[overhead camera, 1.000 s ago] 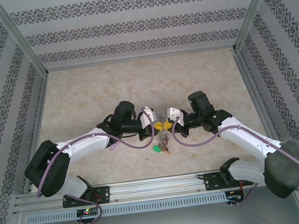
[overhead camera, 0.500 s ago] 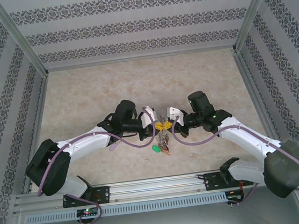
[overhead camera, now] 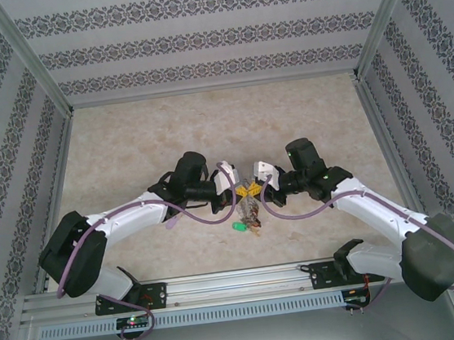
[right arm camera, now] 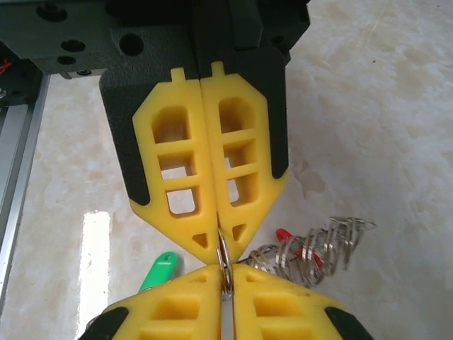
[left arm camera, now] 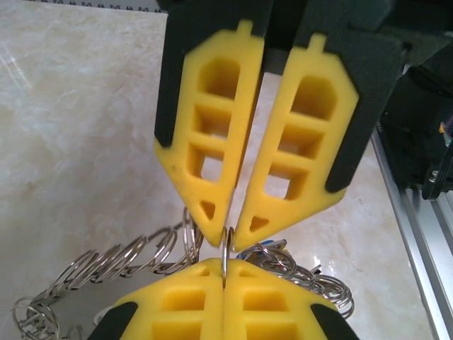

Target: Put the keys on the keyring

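The keyring (left arm camera: pixel 120 258) is a grey metal ring fringed with small wire loops, also visible as the keyring (overhead camera: pixel 250 211) under both grippers. My left gripper (left arm camera: pixel 225 268) is shut on one upright loop. My right gripper (right arm camera: pixel 228 275) meets it tip to tip and opens around the same loop, its pads slightly apart. From above, the left gripper (overhead camera: pixel 242 191) and right gripper (overhead camera: pixel 255 188) touch at the table's middle front. A green key (right arm camera: pixel 157 271) lies on the table just below the left gripper (right arm camera: pixel 221 244). A red key (right arm camera: pixel 284 234) sits among the loops.
The marble-patterned table (overhead camera: pixel 206 131) stretches back to patterned walls. An aluminium rail (overhead camera: pixel 240 287) runs along the near edge, well in front of the grippers. The green key (overhead camera: pixel 238 227) lies between the ring cluster and that rail.
Both arms stay tip to tip in the same place. The cluster of loops and keys beneath them has shifted very slightly.
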### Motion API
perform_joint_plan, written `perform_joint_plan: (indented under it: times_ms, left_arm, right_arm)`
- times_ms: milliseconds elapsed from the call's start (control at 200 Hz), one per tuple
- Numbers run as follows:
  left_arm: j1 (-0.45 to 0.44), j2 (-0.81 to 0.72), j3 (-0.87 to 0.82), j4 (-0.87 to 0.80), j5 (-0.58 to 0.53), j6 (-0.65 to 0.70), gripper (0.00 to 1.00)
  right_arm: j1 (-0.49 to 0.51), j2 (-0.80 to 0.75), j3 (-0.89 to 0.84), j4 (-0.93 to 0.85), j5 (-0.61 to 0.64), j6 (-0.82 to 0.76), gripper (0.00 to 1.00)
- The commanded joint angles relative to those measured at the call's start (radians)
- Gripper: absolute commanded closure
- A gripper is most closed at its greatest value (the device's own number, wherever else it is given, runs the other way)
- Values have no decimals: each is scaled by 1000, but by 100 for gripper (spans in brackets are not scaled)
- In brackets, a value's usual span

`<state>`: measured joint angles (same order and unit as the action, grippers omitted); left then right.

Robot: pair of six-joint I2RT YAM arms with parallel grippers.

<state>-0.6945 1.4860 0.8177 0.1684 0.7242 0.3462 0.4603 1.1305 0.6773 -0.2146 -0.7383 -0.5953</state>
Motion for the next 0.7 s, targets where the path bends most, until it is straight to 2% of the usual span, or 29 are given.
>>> perform_joint_plan:
  times_ms: [0,290,365,510,694]
  left_arm:
    - [-5,-37,-16,52,-42,-10,100]
    - [-2,-68,-24,84,-100,-40,100]
    - [4,-72,-16,86,-121,-58,100]
    - [38,-73,-3,91,-131,-91,100]
    - [99,-79,-5,126,-120,-128,100]
  right_arm:
    - [-1,-65,-23,33,5,20,82]
    - [-8,-196,-76,66,93,144,71]
    - [-9,-217,-78,77,140,224,71]
    - [-4,-254,-96,94,139,321,72]
    - [92,-275,-111,105,220,384,72]
